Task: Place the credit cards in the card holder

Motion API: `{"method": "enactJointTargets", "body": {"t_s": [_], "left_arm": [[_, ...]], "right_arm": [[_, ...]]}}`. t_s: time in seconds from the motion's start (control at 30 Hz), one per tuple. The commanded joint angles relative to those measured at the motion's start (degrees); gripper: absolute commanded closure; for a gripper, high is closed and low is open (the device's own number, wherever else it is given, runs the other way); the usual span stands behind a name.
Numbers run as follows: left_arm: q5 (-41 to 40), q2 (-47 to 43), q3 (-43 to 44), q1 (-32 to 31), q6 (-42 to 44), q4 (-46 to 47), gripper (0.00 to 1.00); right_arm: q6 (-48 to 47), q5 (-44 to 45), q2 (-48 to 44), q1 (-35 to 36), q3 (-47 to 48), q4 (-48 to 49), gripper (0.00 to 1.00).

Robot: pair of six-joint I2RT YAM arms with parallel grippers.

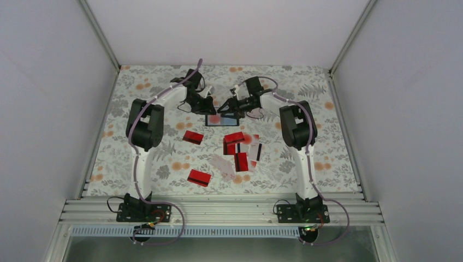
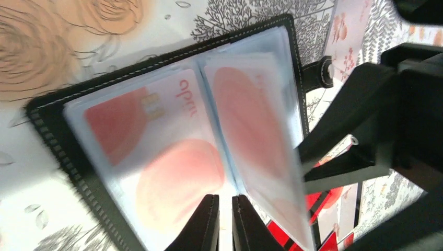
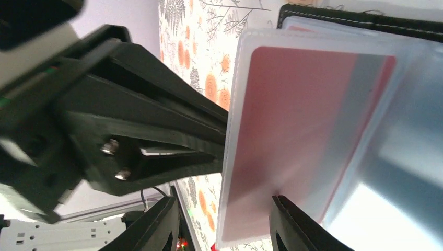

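So, starting at the left: one loose red card (image 1: pixel 193 136) lies just down-left of the card holder (image 1: pixel 224 121). A second red card (image 1: pixel 199 177) lies further from the holder, toward the arm bases. The left arm (image 1: pixel 144 125) reaches in at the holder's left side. The left jaws are pressed almost together with nothing I can see between them, tips over the holder's left page. The card holder itself lies open on the counter (image 1: pixel 338 155), clear pockets up, with a whitish card (image 2: pixel 156 141) with red blobs showing in that left page. One clear pocket leaf (image 3: pixel 313 130), something red inside it, stands tilted up off the holder. The right arm (image 1: pixel 295 125) comes in from the holder's right. The right jaws are spread partway with the leaf's edge between them, seemingly against one finger, not pinched. Down-right of the holder sits the pile of credit cards (image 1: pixel 240 148), red, whitish and black-striped, all overlapping.
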Motion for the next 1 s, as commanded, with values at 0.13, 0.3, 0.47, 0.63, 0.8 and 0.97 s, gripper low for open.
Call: {"method": "enactJointTargets", "body": {"t_s": [0.13,0.3,0.47,0.63,0.8,0.97], "left_arm": [[-4.29,-7.33,-5.43,1.43,-2.39,0.55,0.87],[-9.56,-13.21,-9.99,2.67,-1.01,2.02,0.80],[-14.44,-21.25,-16.81,2.86,1.02,6.82,0.71],[-17.99,-28.23,-22.37,2.74,3.83,12.53,0.15],[-23.29,-29.81,-24.48,2.74,5.41,14.66,0.00],[-18.63,-30.83,-25.37,1.23,8.02,15.87,0.00]], "right_arm": [[2.41,-0.73,2.55,2.94,3.27,2.58,0.55],[2.83,-0.32,3.64,4.45,5.91,2.10,0.55],[-1.60,5.73,0.51,4.71,11.41,-5.42,0.55],[-4.33,16.89,-10.08,4.64,6.27,-10.36,0.53],[-2.63,32.07,-23.71,4.41,-9.53,-9.90,0.51],[-1.36,43.49,-34.59,3.87,-22.25,-12.30,0.47]]}}
